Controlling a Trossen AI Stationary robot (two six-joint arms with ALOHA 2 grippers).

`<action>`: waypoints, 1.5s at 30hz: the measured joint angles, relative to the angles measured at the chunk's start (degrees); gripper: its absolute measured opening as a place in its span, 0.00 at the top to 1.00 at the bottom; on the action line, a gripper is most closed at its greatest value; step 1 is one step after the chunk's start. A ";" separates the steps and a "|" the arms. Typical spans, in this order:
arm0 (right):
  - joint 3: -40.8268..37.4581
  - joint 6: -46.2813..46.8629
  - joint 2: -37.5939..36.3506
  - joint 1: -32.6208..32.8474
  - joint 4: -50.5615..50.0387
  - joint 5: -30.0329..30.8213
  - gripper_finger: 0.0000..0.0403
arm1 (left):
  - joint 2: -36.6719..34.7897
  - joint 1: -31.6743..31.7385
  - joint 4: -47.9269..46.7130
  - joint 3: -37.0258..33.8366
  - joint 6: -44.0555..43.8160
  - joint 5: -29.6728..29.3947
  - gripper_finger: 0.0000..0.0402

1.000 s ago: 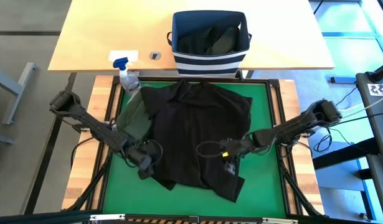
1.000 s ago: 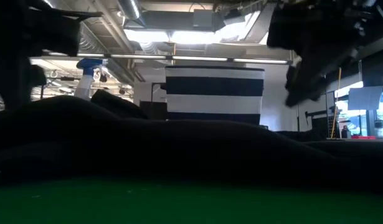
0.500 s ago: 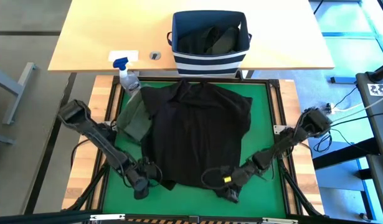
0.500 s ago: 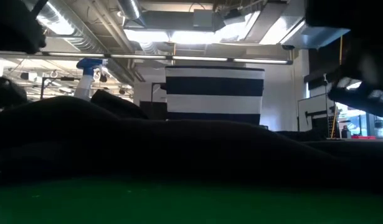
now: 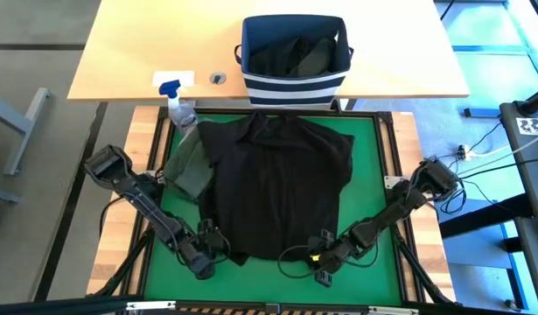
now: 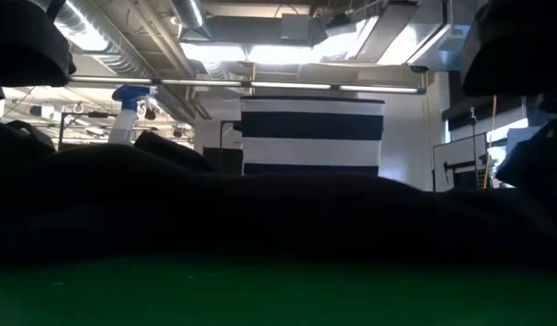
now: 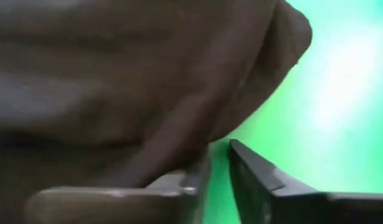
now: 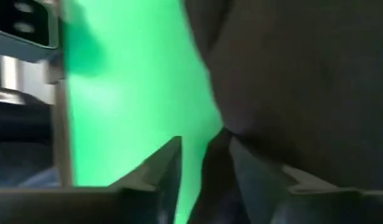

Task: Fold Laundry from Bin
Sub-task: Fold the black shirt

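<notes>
Both grippers dropped to black garment (image 5: 273,188) near hem; left gripper (image 5: 218,251), right gripper (image 5: 319,260) narrowing, grasp unclear.

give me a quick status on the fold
Left gripper and right gripper low at black garment's near hem, closing. Olive garment tucked under left edge. Bin not empty.

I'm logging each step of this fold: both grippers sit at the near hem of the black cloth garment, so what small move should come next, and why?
Probably finish closing both grippers before lifting. The left gripper and right gripper sit at the near hem corners of the black cloth garment on the green mat. Both wrist views show the fingers narrowly apart at the cloth edge, so neither grip looks secure.
</notes>
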 joint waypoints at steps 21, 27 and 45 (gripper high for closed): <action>5.21 1.30 -20.90 -7.32 -28.55 12.26 0.94 | -18.97 0.39 -11.63 6.82 4.62 -27.32 0.98; 5.17 4.63 -19.85 -6.99 -19.50 -1.19 0.77 | -18.51 0.92 -7.81 6.82 1.75 -15.19 0.89; 5.19 9.40 -6.90 3.65 -14.90 -1.90 0.41 | 2.32 0.42 4.58 6.82 2.01 -1.28 0.58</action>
